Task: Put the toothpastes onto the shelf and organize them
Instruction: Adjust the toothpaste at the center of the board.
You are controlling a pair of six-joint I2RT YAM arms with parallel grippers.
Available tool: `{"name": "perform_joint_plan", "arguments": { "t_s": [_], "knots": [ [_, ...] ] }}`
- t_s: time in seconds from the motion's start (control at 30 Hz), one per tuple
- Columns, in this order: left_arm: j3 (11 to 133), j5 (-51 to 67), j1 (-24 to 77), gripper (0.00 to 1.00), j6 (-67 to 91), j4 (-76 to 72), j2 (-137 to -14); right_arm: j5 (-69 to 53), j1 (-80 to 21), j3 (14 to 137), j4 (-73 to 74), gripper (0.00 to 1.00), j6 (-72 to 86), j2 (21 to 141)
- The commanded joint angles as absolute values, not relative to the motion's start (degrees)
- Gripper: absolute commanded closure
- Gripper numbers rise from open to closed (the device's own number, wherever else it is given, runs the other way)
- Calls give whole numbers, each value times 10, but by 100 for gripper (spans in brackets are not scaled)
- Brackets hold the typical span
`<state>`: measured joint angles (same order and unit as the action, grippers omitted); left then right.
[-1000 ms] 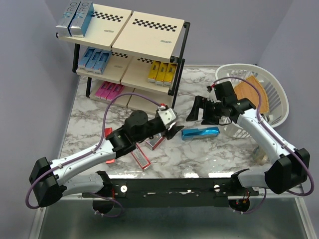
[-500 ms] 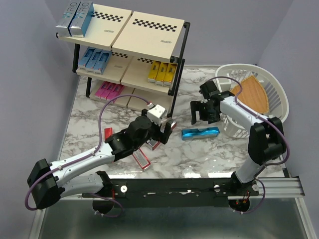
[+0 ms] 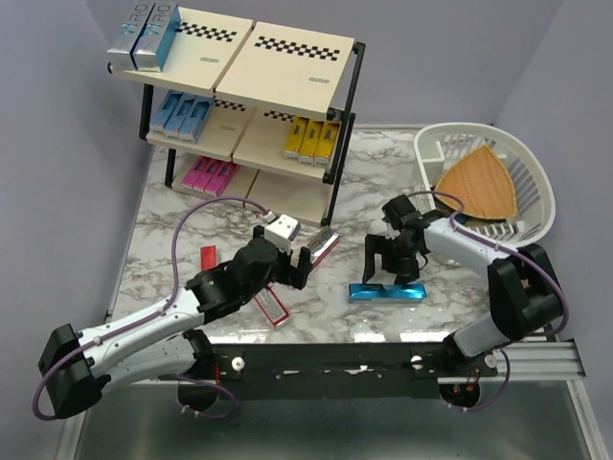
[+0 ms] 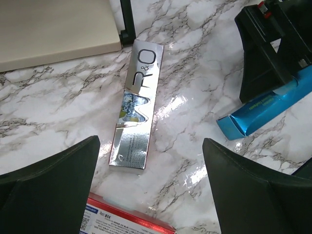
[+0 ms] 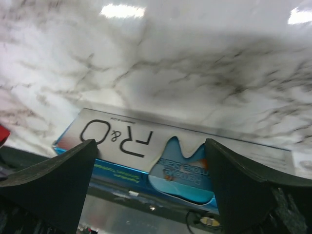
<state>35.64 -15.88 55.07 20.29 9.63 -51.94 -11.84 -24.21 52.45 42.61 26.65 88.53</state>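
Observation:
My left gripper (image 3: 305, 264) (image 4: 151, 141) is open and empty, just short of a silver toothpaste box (image 3: 322, 245) (image 4: 136, 105) lying flat by the shelf's foot. My right gripper (image 3: 391, 270) (image 5: 150, 146) is open and is right at a blue toothpaste box (image 3: 388, 291) (image 5: 146, 151) lying on the marble; the left wrist view shows that box too (image 4: 268, 105). Red boxes lie at the front left (image 3: 273, 307) (image 3: 205, 261), one under my left fingers (image 4: 126, 222). The shelf (image 3: 287, 57) holds silver-teal (image 3: 144, 36), blue (image 3: 182, 113), yellow (image 3: 314, 139) and pink (image 3: 211, 175) boxes.
A white plastic basket (image 3: 532, 206) at the right holds a wedge-shaped wooden board (image 3: 476, 187). The shelf's black post and bottom board (image 4: 53, 29) are close to the silver box. Both grippers are near each other at the table's middle.
My right gripper has come down from beside the basket onto the blue box, which has shifted toward the near edge. My left gripper has come down toward the silver box.

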Motion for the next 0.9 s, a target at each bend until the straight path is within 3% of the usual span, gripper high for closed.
{"name": "perform_joint_plan", "arguments": {
  "t_s": [0.0,0.23,0.43,0.87],
  "knots": [
    [345,-170,546,1,183,105,-503,-180,-292,506,417,0,325,837],
    [337,-193,527,1,100,98,-462,-149,-304,600,502,0,138,810],
    [332,-225,469,1,32,82,-424,-56,-392,665,596,0,-20,860],
    [303,-320,401,1,38,45,-390,56,-545,677,580,0,-144,944]
  ]
}}
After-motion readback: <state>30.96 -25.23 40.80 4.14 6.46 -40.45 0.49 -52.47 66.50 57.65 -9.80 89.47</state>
